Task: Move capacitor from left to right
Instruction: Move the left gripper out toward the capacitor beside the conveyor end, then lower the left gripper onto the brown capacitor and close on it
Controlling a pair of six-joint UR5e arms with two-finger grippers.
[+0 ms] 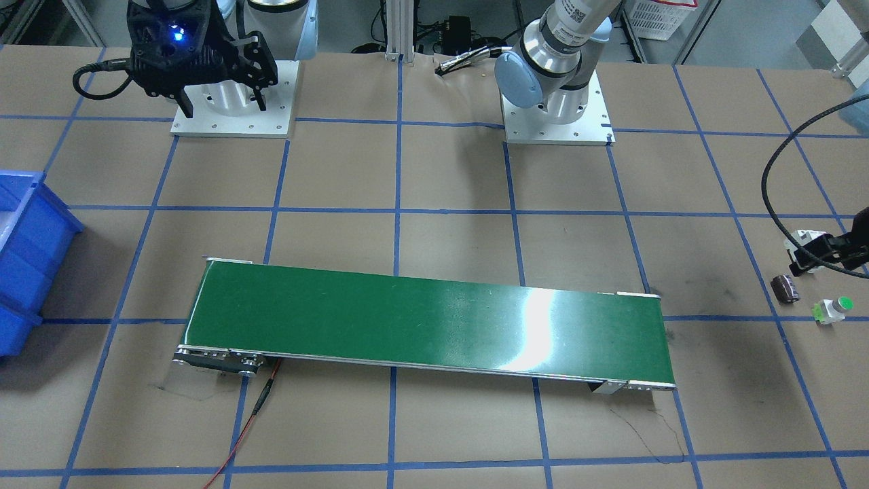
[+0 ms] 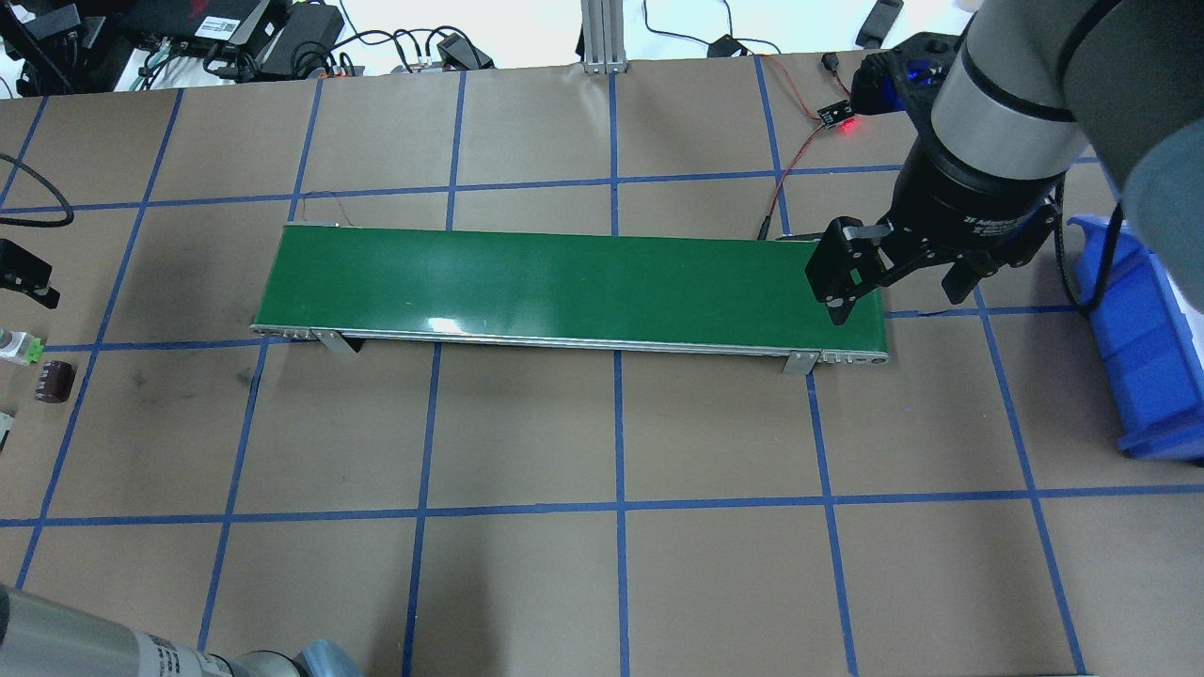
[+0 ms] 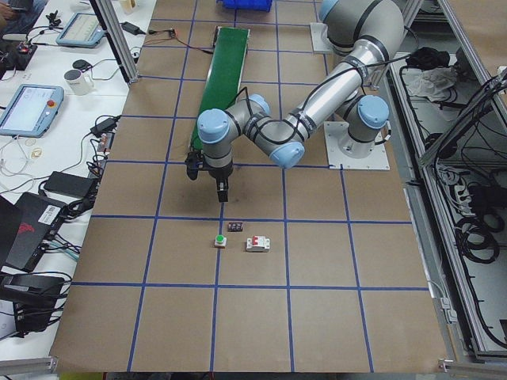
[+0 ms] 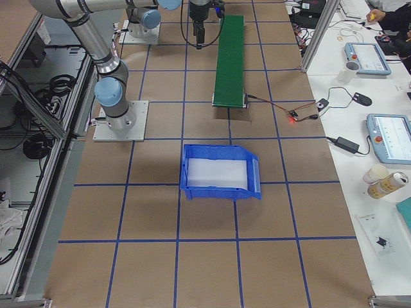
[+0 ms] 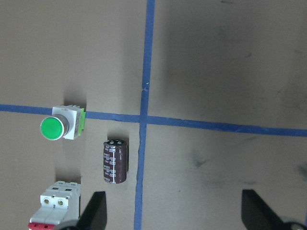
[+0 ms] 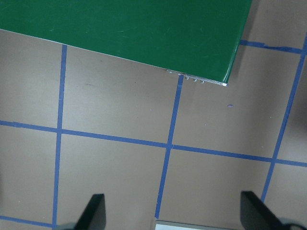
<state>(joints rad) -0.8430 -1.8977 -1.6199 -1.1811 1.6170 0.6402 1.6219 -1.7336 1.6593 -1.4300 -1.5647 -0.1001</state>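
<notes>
The capacitor (image 5: 115,160), a stubby dark cylinder with pale stripes, lies on its side on the brown table by a blue tape cross. It also shows in the front view (image 1: 786,288) and the overhead view (image 2: 54,381). My left gripper (image 5: 175,215) is open and empty above the table, with the capacitor just ahead of its left finger (image 5: 93,213). My right gripper (image 2: 898,291) is open and empty, hanging above the bare table beside the right end of the green conveyor belt (image 2: 564,282).
A green-capped push button (image 5: 62,127) and a white breaker with red switches (image 5: 53,206) lie beside the capacitor. A blue bin (image 2: 1143,348) stands at the table's right end, past the belt. A red wire (image 2: 790,155) runs behind the belt.
</notes>
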